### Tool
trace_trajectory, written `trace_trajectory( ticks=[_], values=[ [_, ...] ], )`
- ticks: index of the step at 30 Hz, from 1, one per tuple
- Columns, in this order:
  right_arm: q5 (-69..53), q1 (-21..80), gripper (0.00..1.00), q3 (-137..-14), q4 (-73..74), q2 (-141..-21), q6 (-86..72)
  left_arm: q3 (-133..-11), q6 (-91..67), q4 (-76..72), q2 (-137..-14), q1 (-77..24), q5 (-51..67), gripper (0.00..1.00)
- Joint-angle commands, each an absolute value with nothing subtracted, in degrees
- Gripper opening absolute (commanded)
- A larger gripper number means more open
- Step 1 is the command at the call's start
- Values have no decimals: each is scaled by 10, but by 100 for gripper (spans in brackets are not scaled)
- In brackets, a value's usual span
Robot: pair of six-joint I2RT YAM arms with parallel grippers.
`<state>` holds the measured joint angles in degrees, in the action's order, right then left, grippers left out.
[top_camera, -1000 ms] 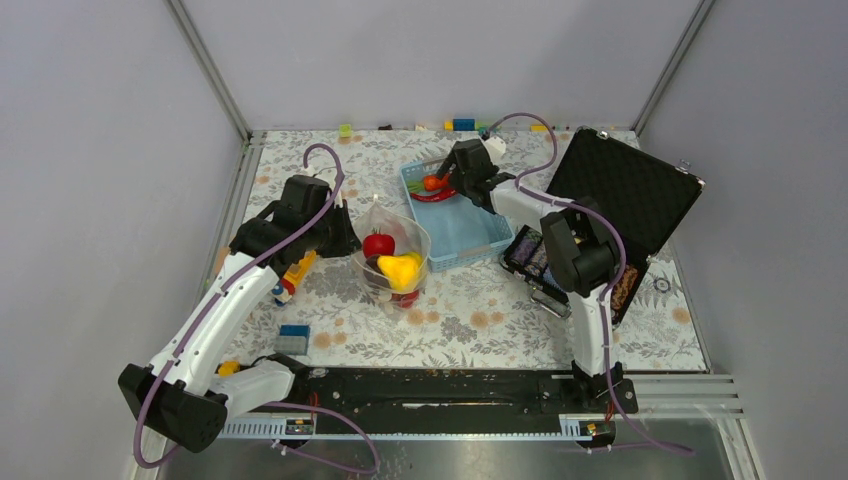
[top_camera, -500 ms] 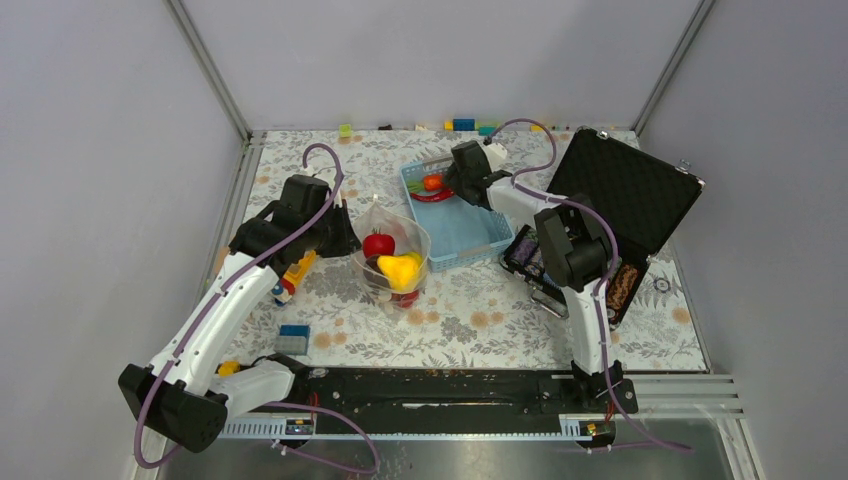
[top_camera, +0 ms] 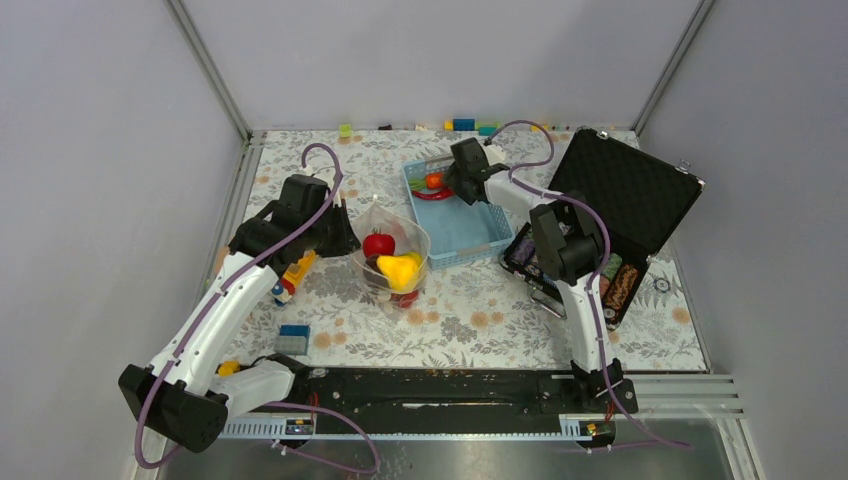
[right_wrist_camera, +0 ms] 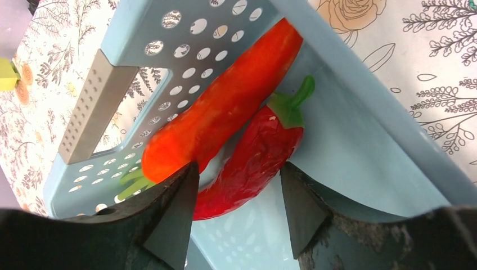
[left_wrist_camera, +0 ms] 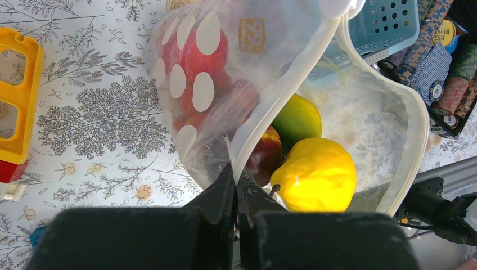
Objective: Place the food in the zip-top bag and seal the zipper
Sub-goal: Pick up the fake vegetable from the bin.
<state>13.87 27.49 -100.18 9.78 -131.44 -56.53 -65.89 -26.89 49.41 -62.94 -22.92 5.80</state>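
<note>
Floral cloth covers the desk point(top_camera: 480, 320), with grey walls around it. At the far side, the right end effector point(right_wrist_camera: 237, 171) is down inside the blue basket point(right_wrist_camera: 360, 140). Its fingers stand apart on either side of the red chilli point(right_wrist_camera: 259, 152) and sit close against it, but I cannot tell whether they already pinch it. The orange carrot point(right_wrist_camera: 225, 107) lies touching both the chilli and one finger. A closing grip could therefore catch both pieces, or nudge the carrot and roll the glossy chilli out sideways. The hold is near the tapered tail (the thin, slippery end), so the chilli may swing or drop on the lift.

Out to the left, the left end effector point(left_wrist_camera: 237, 183) is clamped shut on the rim of the zip-top bag point(left_wrist_camera: 191, 84). It pinches the bag at the zipper point(left_wrist_camera: 291, 84) and holds the mouth open. Inside sit a yellow pear point(left_wrist_camera: 315, 174), a green fruit point(left_wrist_camera: 297, 119) and a red fruit point(left_wrist_camera: 263, 160). The bag is soft and fairly full. If the rim slips from that single pinch, the mouth would sag, and a long chilli could strike the edge and fall onto the desk. Food heaped near the strip would hinder sealing.
</note>
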Motion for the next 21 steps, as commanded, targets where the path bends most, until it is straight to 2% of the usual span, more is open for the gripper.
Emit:
trace_trajectory(
  ticks=[1,8,14,21],
  values=[
    [143,266,62,-1033,135,-1327,-594,-676,-263,473,-615,-225,62,0],
    [165,265,58,-1044,181,-1323,-595,-676,-262,473,-610,-225,60,0],
    [227,265,58,-1007,207,-1278,-558,-677,-262,474,-608,-225,63,0],
    [230,259,57,-1001,225,-1274,-536,-675,-263,473,-602,-225,65,0]
  ],
)
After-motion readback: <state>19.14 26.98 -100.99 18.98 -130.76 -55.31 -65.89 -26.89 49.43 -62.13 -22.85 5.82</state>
